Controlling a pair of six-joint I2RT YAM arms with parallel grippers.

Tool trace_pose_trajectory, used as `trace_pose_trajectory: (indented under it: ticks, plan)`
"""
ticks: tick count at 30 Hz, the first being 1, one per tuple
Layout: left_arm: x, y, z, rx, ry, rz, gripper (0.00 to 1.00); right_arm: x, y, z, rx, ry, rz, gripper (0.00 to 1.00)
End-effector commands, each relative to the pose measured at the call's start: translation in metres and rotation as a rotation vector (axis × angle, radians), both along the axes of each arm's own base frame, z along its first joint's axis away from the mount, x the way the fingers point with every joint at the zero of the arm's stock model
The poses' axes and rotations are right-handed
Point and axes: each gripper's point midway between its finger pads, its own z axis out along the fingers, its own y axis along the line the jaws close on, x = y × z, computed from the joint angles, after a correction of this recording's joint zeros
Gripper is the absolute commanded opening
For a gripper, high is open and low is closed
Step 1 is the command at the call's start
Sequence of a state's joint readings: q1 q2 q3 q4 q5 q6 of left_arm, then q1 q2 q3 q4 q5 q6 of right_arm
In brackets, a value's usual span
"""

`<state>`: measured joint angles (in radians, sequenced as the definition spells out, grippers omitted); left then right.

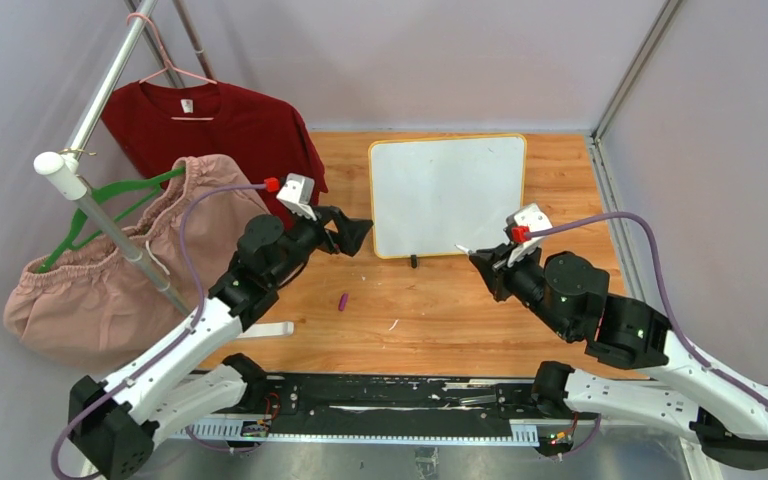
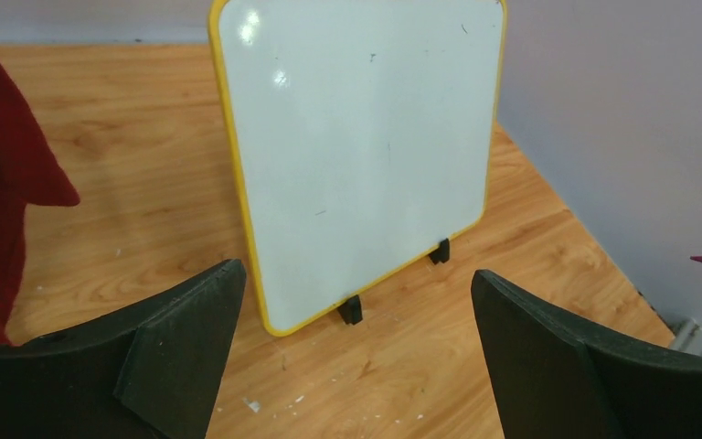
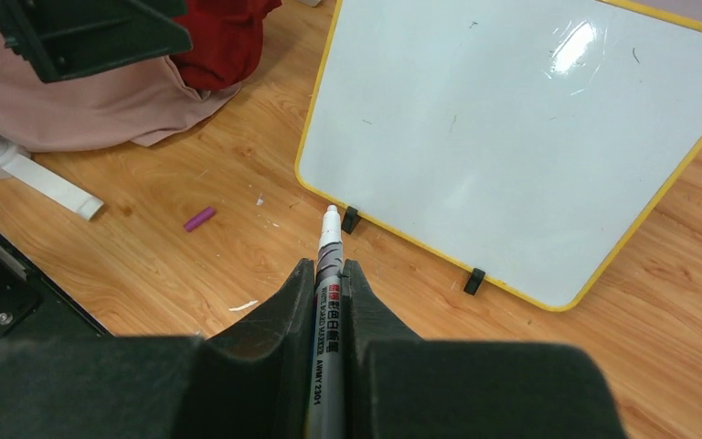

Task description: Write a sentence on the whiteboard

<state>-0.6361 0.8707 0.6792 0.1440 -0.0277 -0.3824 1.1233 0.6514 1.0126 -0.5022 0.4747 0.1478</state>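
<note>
Whiteboard upper centre of top view, standing on table, leaning back on two black feet.

Left arm runs from lower left diagonally up to centre. Left gripper points right, near the board's lower left corner and clear of it, fingers wide apart with nothing between them. Right arm comes from lower right, elbow bent. Right gripper points up-left toward the board's lower right edge, fingers clamped on marker, bare tip forward and in the air in front of the board. Purple cap lies on the table between the arms.
</note>
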Motion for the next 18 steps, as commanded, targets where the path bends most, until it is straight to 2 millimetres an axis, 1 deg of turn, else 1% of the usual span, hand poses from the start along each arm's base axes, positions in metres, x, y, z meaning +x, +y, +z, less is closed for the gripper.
trace_pose_trajectory:
  ticks: [1,5,9,11,13,18]
  plan:
    - [0.010,-0.020,0.008,-0.149,0.044,-0.161,1.00,0.001,-0.004,-0.005,-0.035,-0.027,-0.003,0.00]
    - [0.034,-0.027,-0.003,-0.148,0.083,-0.179,1.00,0.003,-0.001,-0.008,-0.038,-0.040,0.001,0.00]
    - [0.056,-0.033,-0.020,-0.107,0.120,-0.188,1.00,0.004,0.005,-0.011,-0.026,-0.057,0.015,0.00]
    - [0.066,-0.030,-0.030,-0.099,0.141,-0.173,1.00,0.005,0.007,-0.012,-0.011,-0.065,0.018,0.00]
    - [0.076,-0.023,-0.039,-0.109,0.155,-0.143,1.00,0.006,0.009,-0.012,0.003,-0.077,0.019,0.00]
    - [0.093,-0.009,-0.065,-0.163,0.224,-0.123,0.98,0.006,0.017,-0.013,0.020,-0.133,0.056,0.00]
